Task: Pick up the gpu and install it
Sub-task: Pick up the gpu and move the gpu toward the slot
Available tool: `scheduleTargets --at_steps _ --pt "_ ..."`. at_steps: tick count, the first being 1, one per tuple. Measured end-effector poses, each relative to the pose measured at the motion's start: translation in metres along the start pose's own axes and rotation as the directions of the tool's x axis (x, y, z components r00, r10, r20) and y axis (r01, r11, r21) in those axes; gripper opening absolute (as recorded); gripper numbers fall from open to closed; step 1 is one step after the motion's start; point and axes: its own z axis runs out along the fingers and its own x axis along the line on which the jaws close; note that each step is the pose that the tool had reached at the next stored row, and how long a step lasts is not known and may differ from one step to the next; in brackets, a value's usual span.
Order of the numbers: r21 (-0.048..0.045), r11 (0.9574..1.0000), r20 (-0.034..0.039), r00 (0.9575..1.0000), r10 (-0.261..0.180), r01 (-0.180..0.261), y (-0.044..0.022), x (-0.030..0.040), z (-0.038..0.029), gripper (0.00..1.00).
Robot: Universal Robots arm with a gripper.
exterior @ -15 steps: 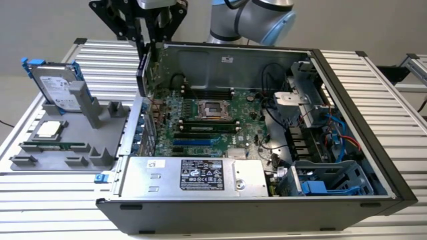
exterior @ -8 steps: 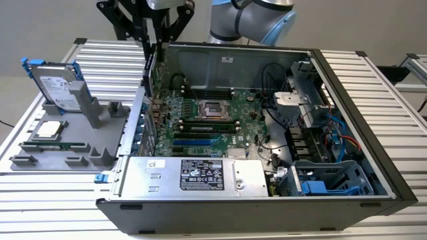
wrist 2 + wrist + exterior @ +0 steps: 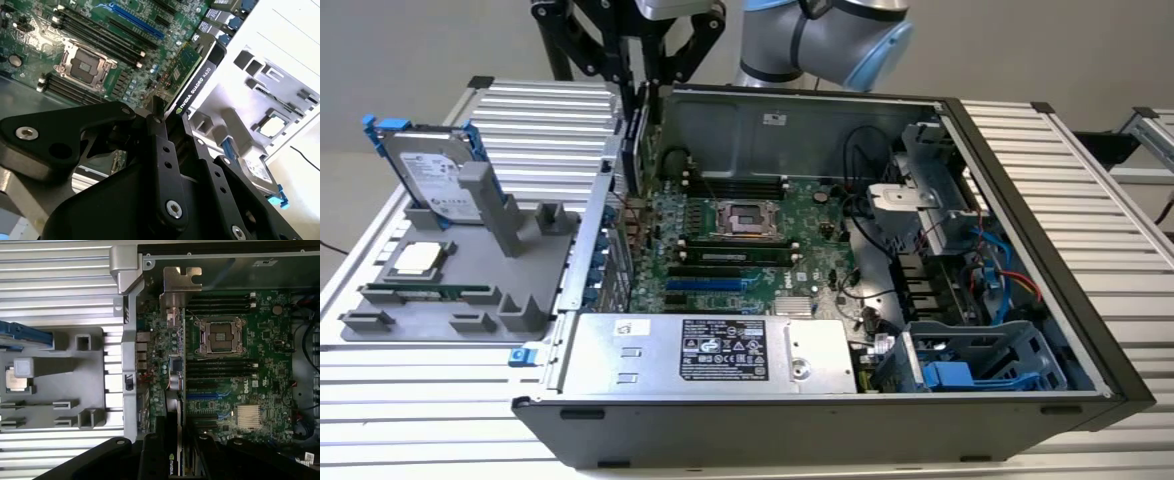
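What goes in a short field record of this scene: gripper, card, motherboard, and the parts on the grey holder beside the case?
gripper: shut on the gpu
gpu position: held edge-down over the motherboard, near the case wall on the exterior view's left; apparently not seated in a slot
computer case: side open, board exposed
grey holder: outside the case, on the exterior view's left
on holder: hard drive upright with blue rails; processor chip lying flat; memory stick
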Motion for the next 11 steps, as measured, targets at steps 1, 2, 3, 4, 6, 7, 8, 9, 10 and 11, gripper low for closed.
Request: scheduleTargets --at_steps 1,2,3,4,6,7,8,9,10,11 --pt "0.0000 1.0000 -0.0001 1.0000 0.000 0.000 0.0001 -0.0017 0.0000 0.00" --pt "0.0001 1.0000 0.0000 1.0000 0.000 0.000 0.0002 -0.0036 0.0000 0.00" --pt "0.0001 1.0000 -0.0001 1.0000 0.000 0.000 0.0002 -0.0052 0.0000 0.00" --pt "0.0000 1.0000 0.0000 1.0000 0.000 0.000 0.0003 -0.0071 0.0000 0.00" --pt "0.0000 1.0000 0.0000 1.0000 0.000 0.000 0.0005 -0.0106 0.0001 0.00" --pt "0.0000 1.0000 0.0000 1.0000 0.000 0.000 0.0006 -0.0122 0.0001 0.00" --pt "0.0001 1.0000 -0.0001 1.0000 0.000 0.000 0.0007 -0.0138 0.0001 0.00" --pt "0.0001 1.0000 0.0000 1.0000 0.000 0.000 0.0007 -0.0156 0.0001 0.00" --pt "0.0000 1.0000 0.0000 1.0000 0.000 0.000 0.0008 -0.0171 0.0001 0.00" --pt "0.0001 1.0000 -0.0001 1.0000 0.000 0.000 0.0009 -0.0184 0.0001 0.00"
